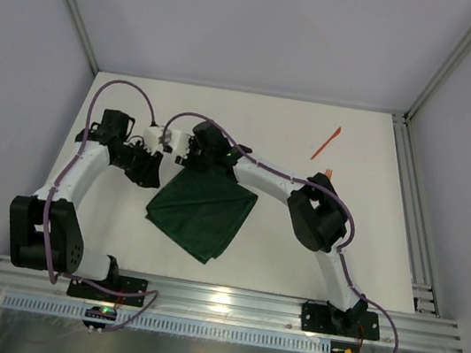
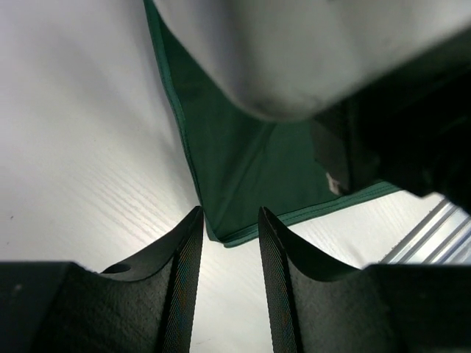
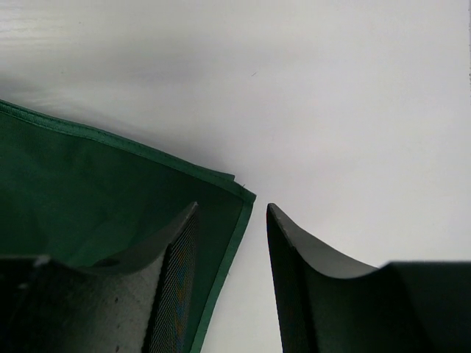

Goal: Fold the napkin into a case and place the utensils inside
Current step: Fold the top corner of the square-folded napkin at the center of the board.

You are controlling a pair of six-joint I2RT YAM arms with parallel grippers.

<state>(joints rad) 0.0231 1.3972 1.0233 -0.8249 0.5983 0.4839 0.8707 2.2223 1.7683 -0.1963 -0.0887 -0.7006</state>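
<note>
Hands of both arms are at the left and far corners of the napkin (image 1: 203, 210): left hand (image 2: 229, 283) with fingers apart over a hemmed corner, right hand (image 3: 229, 283) apart, straddling a corner edge. Napkin lies folded mid-surface (image 1: 295, 141); orange utensils (image 1: 326, 143) rest well apart, far right.

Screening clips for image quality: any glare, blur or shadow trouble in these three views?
Top external: sharp, bright glare patches on the metal rail at the near edge. Left wrist: a blurred pale shape fills the top, dark green cloth napkin slightly soft. Right wrist: napkin hem crisp, soft shadow beside it on the white table; gripper fingers dark, underlit.
</note>
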